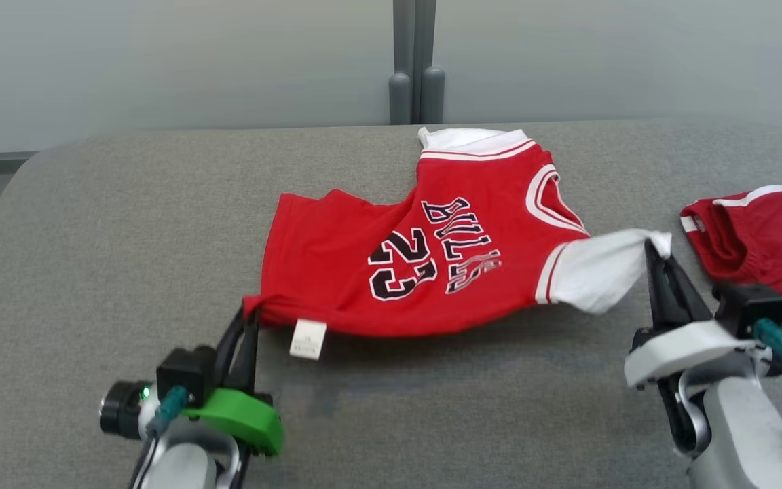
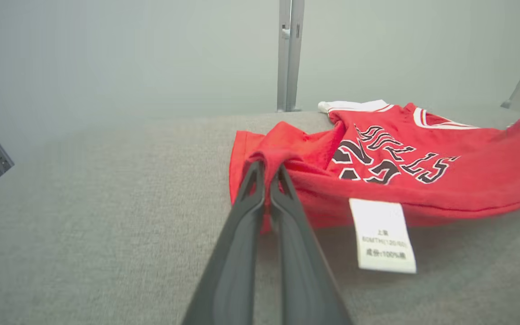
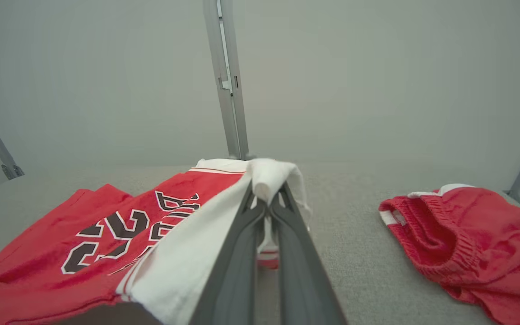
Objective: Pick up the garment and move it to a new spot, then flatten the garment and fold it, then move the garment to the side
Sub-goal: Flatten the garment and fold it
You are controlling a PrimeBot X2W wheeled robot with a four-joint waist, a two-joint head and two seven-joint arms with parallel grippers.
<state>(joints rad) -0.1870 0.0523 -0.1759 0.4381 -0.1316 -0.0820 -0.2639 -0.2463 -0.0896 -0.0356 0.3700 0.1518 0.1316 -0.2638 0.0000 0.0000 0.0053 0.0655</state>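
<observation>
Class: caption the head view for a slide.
Left claw pinches a hem corner of the red jersey, right claw its white sleeve, on the grey table.

Red jersey [image 1: 337, 258] with white sleeves [image 1: 594, 272] and black, white-edged lettering [image 1: 401, 272]; red white-striped shorts [image 1: 764, 238]; grey table [image 1: 126, 224]

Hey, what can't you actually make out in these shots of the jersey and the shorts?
- Care label: print too small in the head view, fuzzy in the left wrist view.
- Red shorts: cut off by the head view's right edge.
- Right gripper tips: wrapped in the jersey's white sleeve, right wrist view.
</observation>
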